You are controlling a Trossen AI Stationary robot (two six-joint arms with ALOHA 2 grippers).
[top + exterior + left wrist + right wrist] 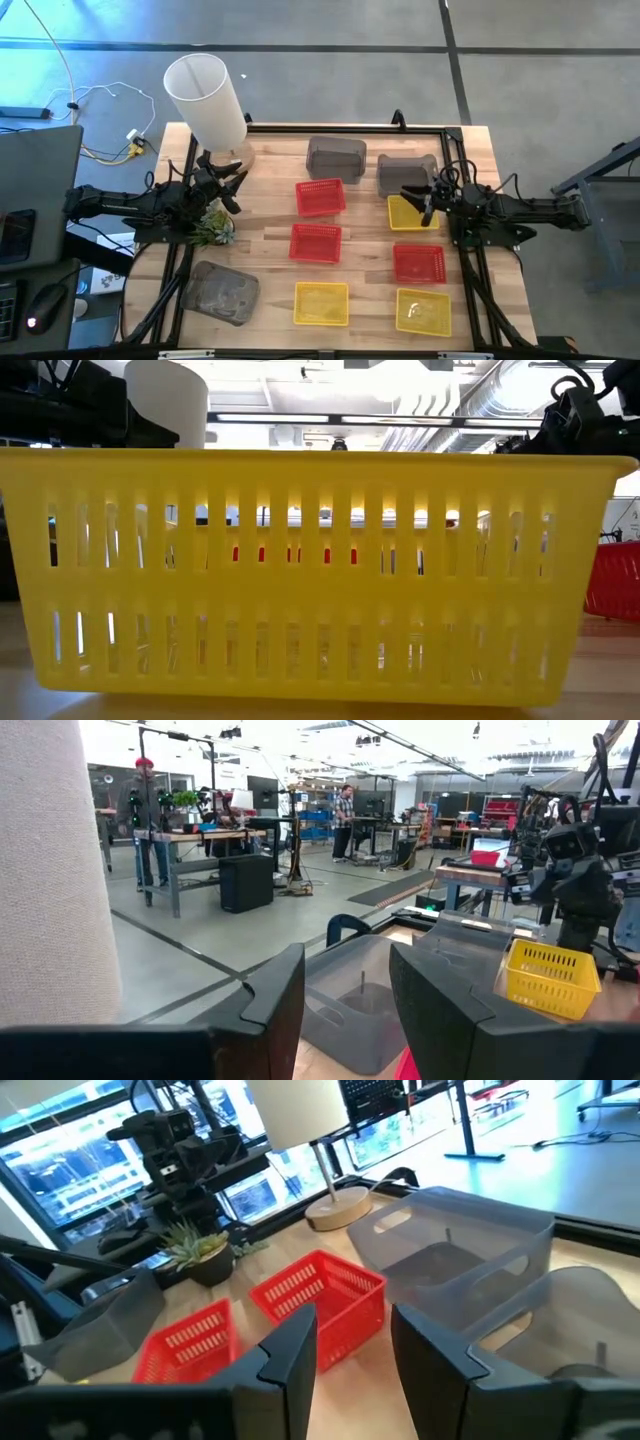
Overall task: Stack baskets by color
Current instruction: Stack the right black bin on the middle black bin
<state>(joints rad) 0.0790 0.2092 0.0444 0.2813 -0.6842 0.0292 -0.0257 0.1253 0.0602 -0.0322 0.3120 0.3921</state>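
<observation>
Nine baskets rest on their bases on the wooden table. Three are red (320, 197) (315, 242) (418, 263). Three are yellow (412, 212) (321, 303) (422, 311). Three are dark grey (335, 155) (405, 172) (222, 293). My left gripper (233, 186) (345, 970) stands open at the table's left side, level, beside the white cylinder, with nothing between its fingers. My right gripper (422, 200) (355, 1325) stands open at the right side, level, above the far yellow basket and clear of it. In the low view the near yellow basket (320, 570) hides most of the table.
A tall white cylinder (205, 100) on a round wooden base stands at the far left corner. A small green plant (212, 228) sits under the left arm. A black frame (350, 127) runs along the table's far edge and sides. People stand in the room beyond.
</observation>
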